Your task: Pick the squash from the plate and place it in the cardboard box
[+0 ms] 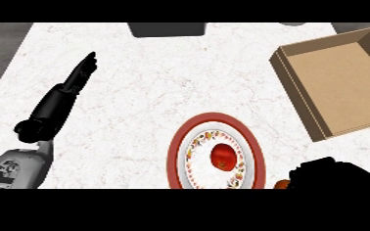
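Note:
A red-rimmed plate (179,149) with a patterned border lies at the lower middle of the counter. On its white centre sits a red, rounded piece of produce (222,157). My right hand (327,173) shows as a dark mass at the lower right, just right of the plate. A small orange bit (281,183) peeks out at its left edge; what it is cannot be made out. The open cardboard box (339,93) stands at the right edge with nothing visible inside. My left hand (76,80) rests open at the left, far from the plate.
A dark grey object (168,29) sits at the counter's far edge, top middle. A pale grey item (292,23) shows at the top right. White marble counter (166,83) stretches between the left hand, the plate and the box.

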Robot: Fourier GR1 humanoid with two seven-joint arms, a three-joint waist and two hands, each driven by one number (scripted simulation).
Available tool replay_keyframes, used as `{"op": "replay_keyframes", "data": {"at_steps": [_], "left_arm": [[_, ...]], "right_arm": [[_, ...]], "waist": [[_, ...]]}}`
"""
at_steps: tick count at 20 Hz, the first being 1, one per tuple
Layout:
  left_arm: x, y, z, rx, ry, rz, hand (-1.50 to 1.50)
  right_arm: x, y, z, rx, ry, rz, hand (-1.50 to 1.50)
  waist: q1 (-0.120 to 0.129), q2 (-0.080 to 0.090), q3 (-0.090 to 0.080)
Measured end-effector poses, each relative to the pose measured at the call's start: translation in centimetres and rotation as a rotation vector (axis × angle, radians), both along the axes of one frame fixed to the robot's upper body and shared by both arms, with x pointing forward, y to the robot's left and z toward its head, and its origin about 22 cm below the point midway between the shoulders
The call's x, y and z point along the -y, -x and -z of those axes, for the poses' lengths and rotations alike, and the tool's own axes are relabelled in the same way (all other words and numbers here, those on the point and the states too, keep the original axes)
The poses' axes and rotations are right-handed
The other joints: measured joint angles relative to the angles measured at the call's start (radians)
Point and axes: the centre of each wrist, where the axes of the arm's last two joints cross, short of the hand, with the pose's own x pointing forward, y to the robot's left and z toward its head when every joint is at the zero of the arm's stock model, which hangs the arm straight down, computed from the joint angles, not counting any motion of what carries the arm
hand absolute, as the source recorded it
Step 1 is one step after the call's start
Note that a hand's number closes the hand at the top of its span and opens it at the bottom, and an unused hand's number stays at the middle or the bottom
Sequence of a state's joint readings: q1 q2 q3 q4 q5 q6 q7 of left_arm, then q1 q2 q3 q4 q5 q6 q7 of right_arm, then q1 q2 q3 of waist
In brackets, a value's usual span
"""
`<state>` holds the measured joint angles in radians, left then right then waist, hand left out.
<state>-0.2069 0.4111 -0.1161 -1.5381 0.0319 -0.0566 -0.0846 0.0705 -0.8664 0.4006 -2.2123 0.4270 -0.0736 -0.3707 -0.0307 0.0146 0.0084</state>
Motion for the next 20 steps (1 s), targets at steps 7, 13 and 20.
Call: {"op": "replay_keyframes", "data": {"at_steps": [7,13,20], "left_arm": [[0.5,-0.3,-0.1,0.006,-0.002,0.031,0.0],[1.6,-0.6,0.1,0.009,-0.002,0.083,0.0],[3.0,-1.6,-0.7,0.022,-0.006,0.123,0.0]], "right_arm": [[9.6,-6.1,-3.1,-0.03,-0.076,0.181,1.5],[17.9,-9.5,-5.6,-0.065,0.075,0.266,1.5],[22.2,-11.6,-5.4,-0.182,0.314,0.328,1.5]], "waist": [[0.035,0.001,-0.003],[0.077,0.006,-0.005],[0.124,0.015,-0.005]]}}
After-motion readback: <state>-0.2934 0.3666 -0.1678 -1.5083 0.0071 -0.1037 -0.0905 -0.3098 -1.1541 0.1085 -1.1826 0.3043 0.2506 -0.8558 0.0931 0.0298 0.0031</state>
